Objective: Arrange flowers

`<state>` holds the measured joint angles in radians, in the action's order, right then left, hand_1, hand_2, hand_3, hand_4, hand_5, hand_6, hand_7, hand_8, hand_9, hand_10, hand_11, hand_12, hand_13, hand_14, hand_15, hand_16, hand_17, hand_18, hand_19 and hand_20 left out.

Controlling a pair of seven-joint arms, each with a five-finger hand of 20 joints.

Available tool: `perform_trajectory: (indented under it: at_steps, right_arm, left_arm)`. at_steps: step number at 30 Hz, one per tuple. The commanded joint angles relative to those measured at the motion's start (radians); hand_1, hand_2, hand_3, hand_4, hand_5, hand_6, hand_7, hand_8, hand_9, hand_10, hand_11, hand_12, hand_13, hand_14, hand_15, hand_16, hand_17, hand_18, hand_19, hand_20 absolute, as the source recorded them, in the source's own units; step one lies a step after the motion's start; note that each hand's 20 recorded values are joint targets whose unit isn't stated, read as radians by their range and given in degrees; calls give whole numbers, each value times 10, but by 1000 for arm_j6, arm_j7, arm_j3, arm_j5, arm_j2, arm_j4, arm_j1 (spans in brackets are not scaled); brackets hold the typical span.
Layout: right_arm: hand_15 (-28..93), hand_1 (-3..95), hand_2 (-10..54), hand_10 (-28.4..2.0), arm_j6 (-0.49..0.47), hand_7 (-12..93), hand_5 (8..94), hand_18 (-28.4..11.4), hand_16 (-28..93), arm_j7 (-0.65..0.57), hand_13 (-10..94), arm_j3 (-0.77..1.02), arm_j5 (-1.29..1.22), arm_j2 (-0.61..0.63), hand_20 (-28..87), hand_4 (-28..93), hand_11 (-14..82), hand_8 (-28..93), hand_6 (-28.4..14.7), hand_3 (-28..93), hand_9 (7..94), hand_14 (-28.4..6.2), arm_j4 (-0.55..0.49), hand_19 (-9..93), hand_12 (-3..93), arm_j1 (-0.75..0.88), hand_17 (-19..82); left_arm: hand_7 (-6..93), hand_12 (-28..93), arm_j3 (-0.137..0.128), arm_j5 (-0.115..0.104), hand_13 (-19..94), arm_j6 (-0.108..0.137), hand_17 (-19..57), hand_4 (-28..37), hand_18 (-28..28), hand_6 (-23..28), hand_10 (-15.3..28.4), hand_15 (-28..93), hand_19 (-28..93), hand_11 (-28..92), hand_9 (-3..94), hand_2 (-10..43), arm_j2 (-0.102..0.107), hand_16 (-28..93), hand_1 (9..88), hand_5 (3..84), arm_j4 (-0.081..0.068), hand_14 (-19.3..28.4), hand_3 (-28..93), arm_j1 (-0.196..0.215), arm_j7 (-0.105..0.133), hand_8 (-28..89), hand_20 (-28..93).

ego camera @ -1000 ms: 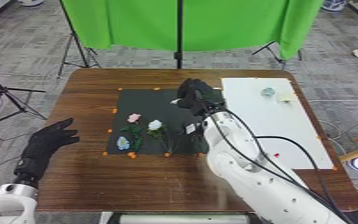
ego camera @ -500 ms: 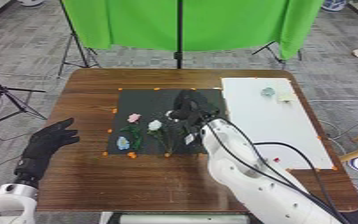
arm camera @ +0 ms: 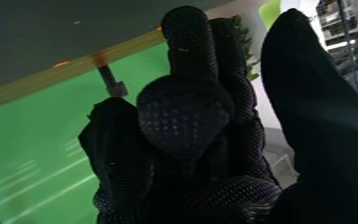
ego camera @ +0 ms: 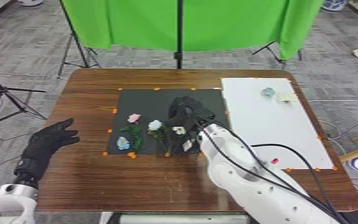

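We judge the arrangement to be past its middle, though we cannot be sure of the intended finish. On the dark mat (ego camera: 140, 103), a pink flower (ego camera: 134, 118), a white rose (ego camera: 154, 125) and a blue flower (ego camera: 123, 143) lie in its near left part. A white bloom (ego camera: 179, 130) is just beside the rose, over the mat, by the right hand (ego camera: 186, 109); we take it to be the piece in hand. It likely still needs settling and letting go. To the right of the mat, a pale blue flower (ego camera: 267, 92) and a pale yellow flower (ego camera: 286, 98) lie on the white sheet (ego camera: 255, 130), perhaps left to place.

The head view gives us the layout and the left hand (ego camera: 49, 142), fingers spread, left of the mat. The right wrist view gives us curled fingers (arm camera: 184, 115) with green leaves (arm camera: 245, 47) behind them, seemingly gripping the bloom's stem.
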<state>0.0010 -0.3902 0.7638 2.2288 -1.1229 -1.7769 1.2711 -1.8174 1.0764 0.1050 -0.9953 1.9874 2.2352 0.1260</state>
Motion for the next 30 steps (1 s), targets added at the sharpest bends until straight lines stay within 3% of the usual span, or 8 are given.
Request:
perform_trajectory:
  at_steps: [1,4,7,11,12,16,24,30]
  right_arm:
    - [586,442,-95,-122,64,206,698,-149,354,17,888,70,-13,63,559,-148,218,25,-6,617,760,-21,-59,932,219,-31,601]
    - [590,401,-95,-136,149,204,679,-154,352,-1,865,157,36,120,559,-147,204,-77,-3,646,737,-31,-85,932,220,-49,587]
    - [605,349,-95,-147,135,194,649,-159,358,-56,843,253,45,169,567,-142,193,-90,-8,654,707,-46,-77,932,225,-62,575]
    - [625,293,-95,-174,-79,144,584,-174,358,-169,800,342,55,216,564,-122,168,-74,-19,635,652,-73,-4,932,234,-97,546]
    - [633,262,-95,-192,-113,107,537,-190,352,-190,764,347,52,225,550,-109,142,-59,-28,616,603,-97,29,932,241,-110,521]
    - [647,219,-95,-215,-208,72,475,-214,353,-240,709,352,67,238,528,-105,111,-49,-41,591,540,-138,163,929,244,-145,480]
    - [667,211,-95,-215,-249,72,464,-222,344,-262,702,327,129,236,512,-104,120,-45,-32,595,542,-143,307,932,248,-151,475]
    - [682,252,-95,-206,-260,86,473,-217,342,-254,711,335,129,233,513,-105,141,-49,-22,614,561,-135,346,932,252,-106,484]
  left_arm:
    - [124,120,-4,6,423,-6,96,-283,145,55,143,257,189,222,458,89,-14,-16,274,418,1,196,621,14,-7,-64,218]
    - [124,121,-6,5,423,-1,95,-283,145,55,143,256,189,222,460,87,-13,-16,274,419,3,196,624,16,-8,-65,217]
    - [122,121,-11,5,423,0,95,-283,145,56,142,255,189,222,460,86,-15,-17,273,419,6,196,627,23,-9,-65,217]
    - [121,120,-13,5,423,4,95,-283,145,56,142,256,190,220,460,86,-15,-17,274,420,9,196,626,27,-10,-66,217]
    - [121,120,-15,5,423,4,95,-283,145,55,142,255,190,220,460,86,-15,-18,274,420,10,196,625,30,-10,-65,217]
    - [122,119,-12,5,423,6,94,-283,146,55,143,256,192,220,458,88,-17,-18,273,419,11,196,625,30,-8,-65,218]
    - [121,119,-3,6,423,1,95,-283,145,55,143,254,192,219,458,90,-14,-18,274,418,6,196,622,18,-12,-66,217]
    - [121,119,-5,5,422,-3,95,-283,145,55,143,255,192,218,457,90,-15,-18,274,417,7,195,622,20,-13,-66,217]
